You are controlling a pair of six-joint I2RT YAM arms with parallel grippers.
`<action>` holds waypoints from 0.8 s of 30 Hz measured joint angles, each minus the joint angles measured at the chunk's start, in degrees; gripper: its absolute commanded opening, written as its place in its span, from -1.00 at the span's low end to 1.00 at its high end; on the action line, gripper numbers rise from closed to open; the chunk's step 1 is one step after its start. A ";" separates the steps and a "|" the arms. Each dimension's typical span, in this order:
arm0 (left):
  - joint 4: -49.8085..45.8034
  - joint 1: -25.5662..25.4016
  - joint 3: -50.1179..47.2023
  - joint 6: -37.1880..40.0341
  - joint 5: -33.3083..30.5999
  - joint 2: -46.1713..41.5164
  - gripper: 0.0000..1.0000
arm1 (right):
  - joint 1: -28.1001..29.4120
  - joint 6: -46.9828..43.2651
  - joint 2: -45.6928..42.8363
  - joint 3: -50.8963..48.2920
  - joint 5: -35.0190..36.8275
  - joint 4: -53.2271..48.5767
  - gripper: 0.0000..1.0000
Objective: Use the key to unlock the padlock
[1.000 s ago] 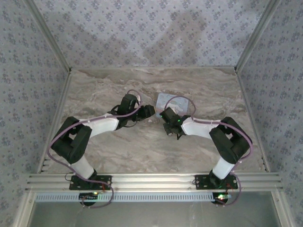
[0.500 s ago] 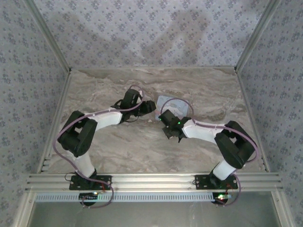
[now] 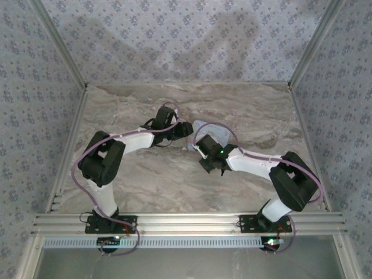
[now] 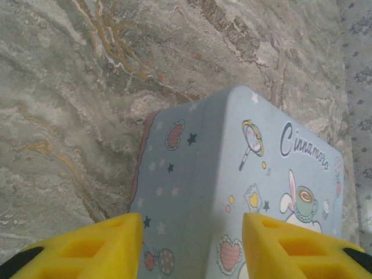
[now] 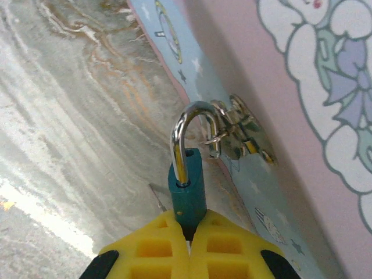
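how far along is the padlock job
Done: the right hand is clamped on the padlock body, and the left hand straddles the tin box. In hand: the shackle sits hooked through the box's hasp. Left: whether the lock has been opened I can't tell; the shackle has yet to come off the hasp.

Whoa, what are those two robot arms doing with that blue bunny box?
The right gripper is pinched shut on the small teal padlock, whose silver loop hangs through the clasp on the blue tin box. The left gripper has its yellow fingers spread apart over the box's corner. The box sits on the marble table.
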 measured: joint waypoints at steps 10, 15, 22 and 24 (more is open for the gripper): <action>0.11 0.09 0.76 -0.02 2.23 1.57 -0.08 | 1.46 -3.65 1.25 3.34 -0.59 -2.51 -1.00; 0.33 0.13 0.74 -0.50 3.21 1.57 -0.10 | 2.03 -4.42 2.62 4.94 -0.63 -3.28 -1.00; 1.14 0.20 0.61 -1.22 3.61 1.57 -0.12 | 2.67 -5.11 4.31 6.45 -1.36 -3.76 -1.00; 1.51 0.24 0.42 -1.55 3.82 1.57 -0.13 | 2.73 -5.09 5.42 7.82 -1.88 -4.26 -1.00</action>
